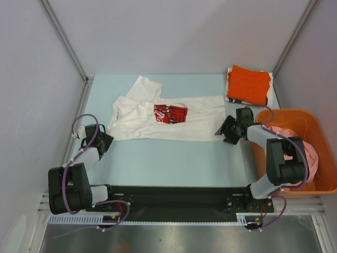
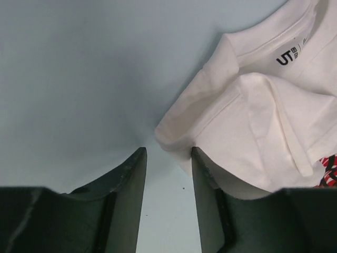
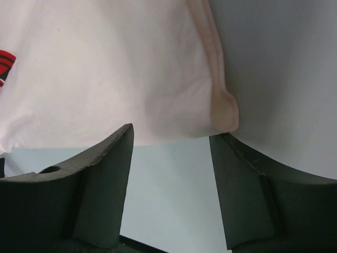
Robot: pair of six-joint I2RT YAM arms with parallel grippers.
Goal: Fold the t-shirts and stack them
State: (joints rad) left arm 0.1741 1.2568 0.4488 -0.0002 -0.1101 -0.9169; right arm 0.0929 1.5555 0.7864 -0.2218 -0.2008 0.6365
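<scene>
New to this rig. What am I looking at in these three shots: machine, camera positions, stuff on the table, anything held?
Two small robot arms are bolted at the near edge of a table, each ending in a two-finger gripper. The wide picture comes from a fixed camera above and behind them. The two close-ups come from wrist cameras, each showing its own dark fingers. On the table a white t-shirt with a red-and-black print lies spread out. A folded orange t-shirt sits at the far right corner, and a pink t-shirt is bunched in the orange basket. The left gripper and right gripper sit at opposite ends of the white shirt, jaws open, holding nothing.
</scene>
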